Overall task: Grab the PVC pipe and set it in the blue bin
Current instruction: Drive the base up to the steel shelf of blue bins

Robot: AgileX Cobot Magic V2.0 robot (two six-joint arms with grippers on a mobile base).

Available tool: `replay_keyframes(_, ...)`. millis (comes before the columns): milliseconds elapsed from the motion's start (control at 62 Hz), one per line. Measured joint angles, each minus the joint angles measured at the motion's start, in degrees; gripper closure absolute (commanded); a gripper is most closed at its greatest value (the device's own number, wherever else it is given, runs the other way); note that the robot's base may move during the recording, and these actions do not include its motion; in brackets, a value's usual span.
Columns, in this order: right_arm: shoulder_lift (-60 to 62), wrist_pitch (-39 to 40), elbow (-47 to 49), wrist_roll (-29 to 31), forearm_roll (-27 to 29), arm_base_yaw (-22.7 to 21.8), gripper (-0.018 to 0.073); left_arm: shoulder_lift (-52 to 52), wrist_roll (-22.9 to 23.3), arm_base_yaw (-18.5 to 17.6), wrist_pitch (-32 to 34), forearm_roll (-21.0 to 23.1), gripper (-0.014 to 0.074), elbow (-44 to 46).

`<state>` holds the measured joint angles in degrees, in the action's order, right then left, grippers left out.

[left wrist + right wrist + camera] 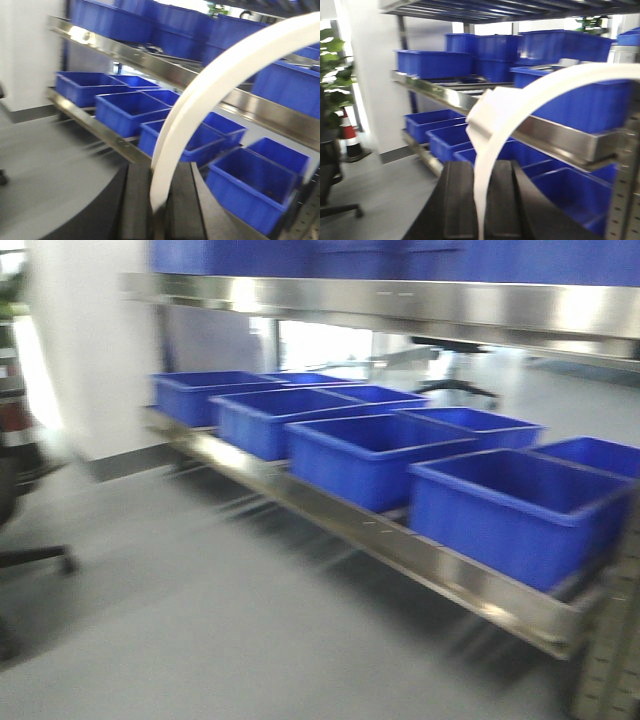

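Pinching a white curved PVC pipe (pixel 192 102) between its 2 dark fingers (pixel 137 200), the left gripper (pixel 160 200) was pressed together on the pipe's lower end. The right gripper (pixel 480 190) was closed on a white pipe (pixel 487 135) in the same way. I could not tell if this was 1 pipe or 2.

The pictures were too blurry to read any writing.

In each wrist view the pipe stood up from the fingers, then bent over in a big arch toward the upper right. Its long line ran from the bottom middle to the top right corner. It was up in the air in front of the shelves, not inside any bin.

Many blue plastic bins (pixel 500 530) sat in 2 rows on a long shiny steel shelf (pixel 440 562) close to the smooth grey floor (pixel 200 620). More blue bins sat on the shelf above. A white wall (pixel 90 350) stood to the left. A green leafy plant (pixel 332 65) and an orange and white cone (pixel 349 132) were at the far left of the right wrist view.
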<state>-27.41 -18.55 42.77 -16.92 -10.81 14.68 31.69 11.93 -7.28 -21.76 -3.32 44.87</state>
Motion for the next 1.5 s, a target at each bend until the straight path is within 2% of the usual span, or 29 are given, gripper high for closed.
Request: replay_keyframes(1499,0.0,0.0,0.0,0.0,0.0,0.0,0.0728,0.0,0.0,0.0,0.0,0.0,0.0707,0.0)
